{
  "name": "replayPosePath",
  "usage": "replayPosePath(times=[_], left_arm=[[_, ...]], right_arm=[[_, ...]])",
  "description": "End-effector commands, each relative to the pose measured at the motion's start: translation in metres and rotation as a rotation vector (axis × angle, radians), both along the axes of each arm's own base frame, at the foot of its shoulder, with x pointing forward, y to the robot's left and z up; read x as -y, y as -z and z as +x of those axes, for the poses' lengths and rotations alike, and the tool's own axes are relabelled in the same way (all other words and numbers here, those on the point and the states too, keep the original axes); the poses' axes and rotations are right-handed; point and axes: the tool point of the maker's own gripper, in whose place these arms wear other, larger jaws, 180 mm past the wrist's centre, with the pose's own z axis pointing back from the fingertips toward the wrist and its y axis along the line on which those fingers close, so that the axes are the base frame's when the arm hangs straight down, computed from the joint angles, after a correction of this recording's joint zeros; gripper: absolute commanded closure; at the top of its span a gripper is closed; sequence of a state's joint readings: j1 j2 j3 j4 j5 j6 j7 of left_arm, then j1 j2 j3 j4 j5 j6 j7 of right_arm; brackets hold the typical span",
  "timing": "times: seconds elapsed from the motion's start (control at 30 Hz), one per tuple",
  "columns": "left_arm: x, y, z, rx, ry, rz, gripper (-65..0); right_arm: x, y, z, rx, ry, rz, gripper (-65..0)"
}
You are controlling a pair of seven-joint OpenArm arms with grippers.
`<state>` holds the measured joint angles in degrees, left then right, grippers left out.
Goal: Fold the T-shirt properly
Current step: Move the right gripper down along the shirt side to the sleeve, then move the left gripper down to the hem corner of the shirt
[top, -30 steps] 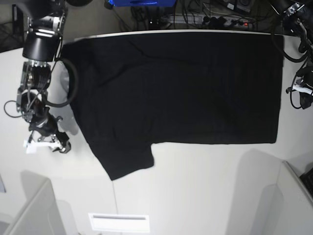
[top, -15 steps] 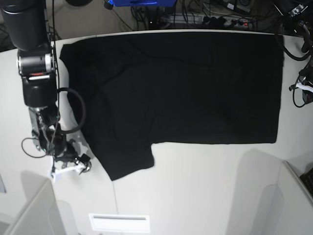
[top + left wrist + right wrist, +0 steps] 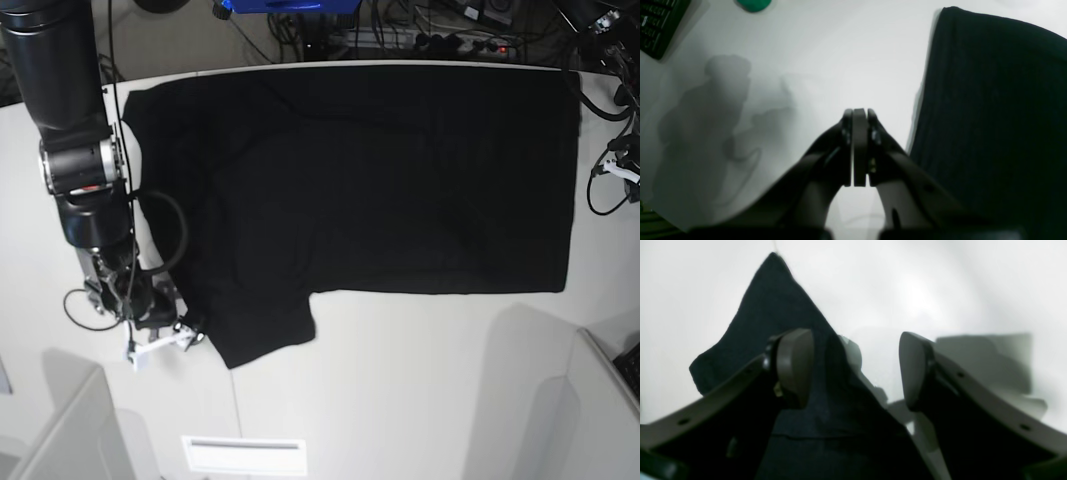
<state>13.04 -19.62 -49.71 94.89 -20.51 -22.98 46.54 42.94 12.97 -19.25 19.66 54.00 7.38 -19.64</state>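
1. The T-shirt (image 3: 400, 180) lay spread flat, plain black side up, across the far half of the white tabletop (image 3: 420, 390); one sleeve (image 3: 262, 330) pointed toward the near edge.
2. Right pincer (image 3: 857, 370) stood released, its pads wide apart over the sleeve's edge; cloth lay under the gap, gripped by neither pad.
3. Left pincer (image 3: 859, 146) was clenched on nothing, over bare tabletop just beside the shirt's hem (image 3: 923, 100).
4. The left arm was mostly cut off in the base view.
5. Wrist views were sharp enough to show the fabric's edges and a seam.
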Motion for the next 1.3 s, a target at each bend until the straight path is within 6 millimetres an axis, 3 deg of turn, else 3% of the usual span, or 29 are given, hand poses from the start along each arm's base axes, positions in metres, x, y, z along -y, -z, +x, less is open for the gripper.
replayPosePath(times=[0.0,0.17,0.27,0.43,0.7,0.8,0.97,1.1,1.27], left_arm=[[-0.005,-0.018,0.008,0.041,0.015,0.04,0.0],[-0.006,-0.017,0.007,0.04,0.014,0.039,0.0],[-0.005,-0.017,0.007,0.04,0.014,0.037,0.0],[-0.006,-0.016,0.006,0.034,0.013,0.041,0.0],[-0.006,-0.015,0.005,0.03,0.012,0.042,0.0],[-0.006,-0.015,0.006,0.032,0.013,0.042,0.0],[-0.005,-0.016,0.008,0.031,0.018,0.045,0.0],[-0.006,-0.022,0.014,0.053,0.019,0.046,0.0],[-0.012,-0.018,0.027,0.077,-0.011,0.006,-33.4]], right_arm=[[-0.006,-0.018,0.015,0.047,-0.007,0.014,-38.6],[-0.012,-0.013,0.011,0.037,-0.016,0.021,-38.4],[-0.026,-0.007,0.006,0.018,-0.047,0.024,-38.4],[-0.04,0.005,-0.003,-0.007,-0.155,-0.07,-38.1],[-0.032,0.006,-0.002,0.006,-0.144,-0.095,-37.8],[-0.033,0.007,-0.003,0.004,-0.157,-0.107,-29.1],[-0.033,0.007,-0.002,0.018,-0.166,-0.126,-1.4],[-0.032,0.007,-0.002,0.018,-0.161,-0.125,0.0],[-0.033,0.007,-0.002,0.017,-0.162,-0.125,0.0]])
